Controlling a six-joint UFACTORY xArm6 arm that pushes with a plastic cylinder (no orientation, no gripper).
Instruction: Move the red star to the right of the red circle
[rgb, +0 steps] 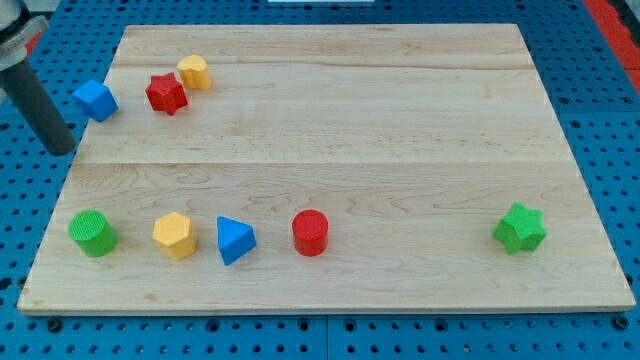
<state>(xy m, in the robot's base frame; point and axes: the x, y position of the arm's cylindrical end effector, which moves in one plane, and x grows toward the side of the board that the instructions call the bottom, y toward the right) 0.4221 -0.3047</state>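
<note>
The red star lies near the board's upper left, beside a yellow heart on its upper right. The red circle stands near the view's bottom, left of the middle. My tip is at the far left, at the board's left edge, below and to the left of a blue cube and well left of the red star.
Along the bottom row stand a green circle, a yellow hexagon and a blue triangle, all left of the red circle. A green star sits at the lower right. The wooden board lies on a blue pegboard.
</note>
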